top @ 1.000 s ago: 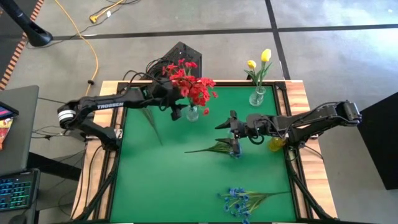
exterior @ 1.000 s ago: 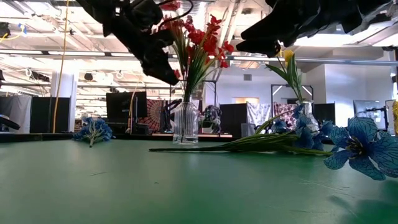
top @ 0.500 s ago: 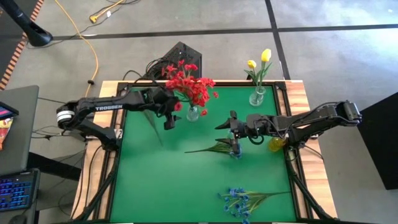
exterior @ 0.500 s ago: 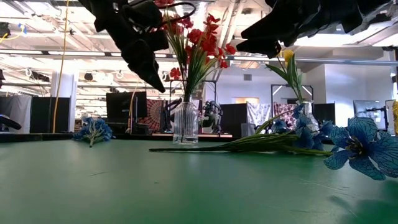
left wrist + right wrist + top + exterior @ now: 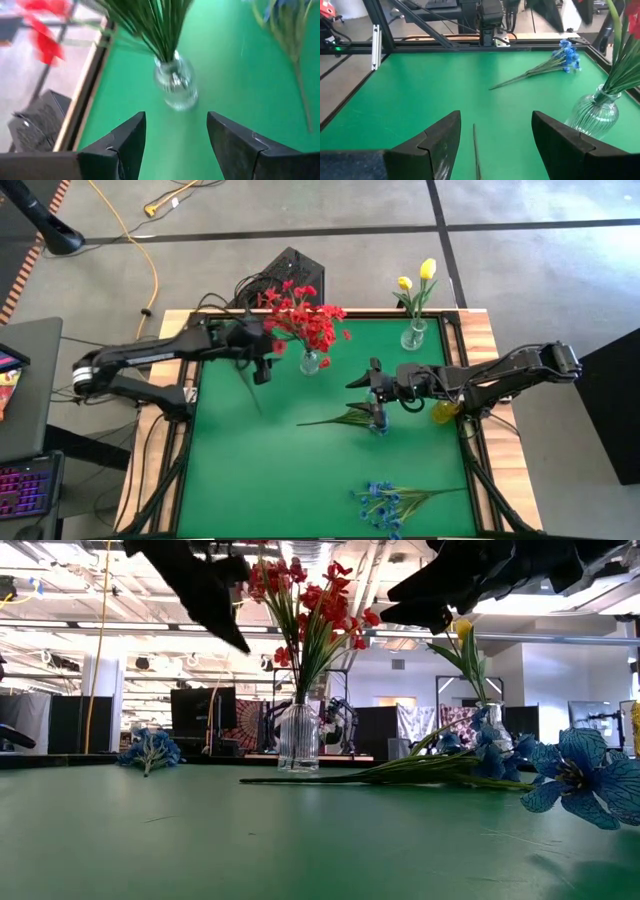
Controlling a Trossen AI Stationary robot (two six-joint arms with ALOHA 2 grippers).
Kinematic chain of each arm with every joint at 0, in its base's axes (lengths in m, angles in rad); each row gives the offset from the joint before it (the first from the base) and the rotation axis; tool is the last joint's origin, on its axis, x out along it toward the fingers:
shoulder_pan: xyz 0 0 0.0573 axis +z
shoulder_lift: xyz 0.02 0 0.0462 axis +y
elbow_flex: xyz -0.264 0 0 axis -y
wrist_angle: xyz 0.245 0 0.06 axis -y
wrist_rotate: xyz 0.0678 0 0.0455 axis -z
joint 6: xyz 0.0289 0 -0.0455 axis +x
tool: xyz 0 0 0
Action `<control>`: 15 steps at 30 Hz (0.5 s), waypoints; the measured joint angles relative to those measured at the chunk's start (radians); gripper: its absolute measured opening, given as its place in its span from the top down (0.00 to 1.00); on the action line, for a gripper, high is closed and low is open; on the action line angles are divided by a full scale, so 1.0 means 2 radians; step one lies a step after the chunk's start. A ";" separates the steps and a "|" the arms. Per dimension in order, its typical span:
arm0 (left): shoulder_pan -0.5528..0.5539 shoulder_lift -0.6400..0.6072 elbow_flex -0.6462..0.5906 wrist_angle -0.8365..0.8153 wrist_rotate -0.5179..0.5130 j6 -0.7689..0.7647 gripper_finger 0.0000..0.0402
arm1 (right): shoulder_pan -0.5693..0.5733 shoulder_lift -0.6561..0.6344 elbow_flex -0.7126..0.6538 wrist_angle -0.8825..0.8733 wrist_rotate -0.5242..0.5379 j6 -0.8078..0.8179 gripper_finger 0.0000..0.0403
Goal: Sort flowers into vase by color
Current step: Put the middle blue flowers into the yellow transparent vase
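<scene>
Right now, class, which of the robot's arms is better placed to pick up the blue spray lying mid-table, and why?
The right. Its open gripper hangs directly over the blue spray at mid-table, stem between its fingers in the right wrist view. The left gripper, also open, is beside the vase of red flowers, farther from that spray.

1. Premises: a robotics lab or workshop in an open industrial hall.
2. Evidence: a green-topped wooden-edged table (image 5: pixel 330 460) on a grey concrete floor (image 5: pixel 540 270) marked with dark lines.
3. A yellow cable (image 5: pixel 152 270) trails on the far left floor.
4. Far background: exposed ceiling lights (image 5: pixel 60 640), dark partition screens (image 5: pixel 70 725).
</scene>
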State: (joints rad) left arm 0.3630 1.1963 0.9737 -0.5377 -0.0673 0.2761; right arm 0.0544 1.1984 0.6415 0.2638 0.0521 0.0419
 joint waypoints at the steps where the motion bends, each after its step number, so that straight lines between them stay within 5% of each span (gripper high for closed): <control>1: 0.000 -0.012 0.000 0.002 0.000 0.000 0.50 | 0.000 0.000 0.000 0.000 0.000 0.004 0.33; 15: -0.009 -0.166 0.000 0.010 0.070 -0.068 0.50 | 0.002 0.000 0.000 0.002 0.000 0.019 0.33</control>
State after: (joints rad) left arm 0.3451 0.8643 0.9737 -0.5172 0.0724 0.1395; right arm 0.0589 1.1981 0.6415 0.2680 0.0521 0.0800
